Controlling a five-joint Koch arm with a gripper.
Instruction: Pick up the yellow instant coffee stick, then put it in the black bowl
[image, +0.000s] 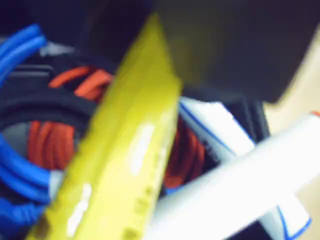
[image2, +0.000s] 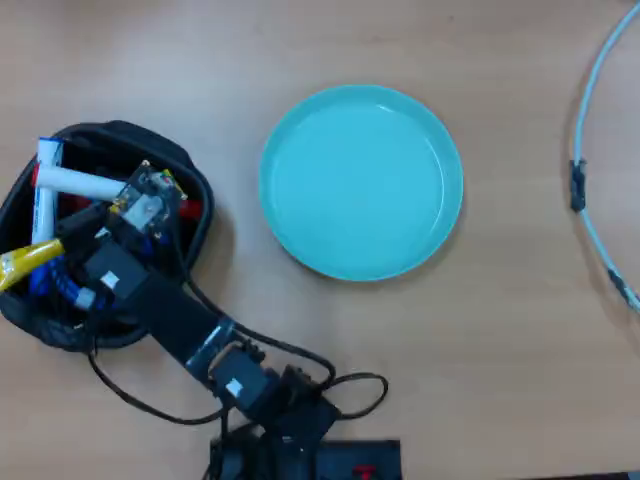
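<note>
The yellow instant coffee stick (image: 125, 155) fills the middle of the blurred wrist view, its top end running up under a dark finger (image: 225, 45). In the overhead view the stick (image2: 25, 262) juts out leftwards from my gripper (image2: 70, 245) and reaches over the left rim of the black bowl (image2: 120, 130). The bowl sits at the table's left and my gripper hangs over its inside. The gripper looks shut on the stick. The bowl's rim also shows in the wrist view (image: 40, 102).
In the bowl lie a white marker (image2: 85, 183), a white and blue sachet (image2: 42, 200), and orange (image: 50, 145) and blue (image: 20, 170) cords. A round teal plate (image2: 360, 180) stands in the middle. A pale cable (image2: 590, 160) curves at the right edge.
</note>
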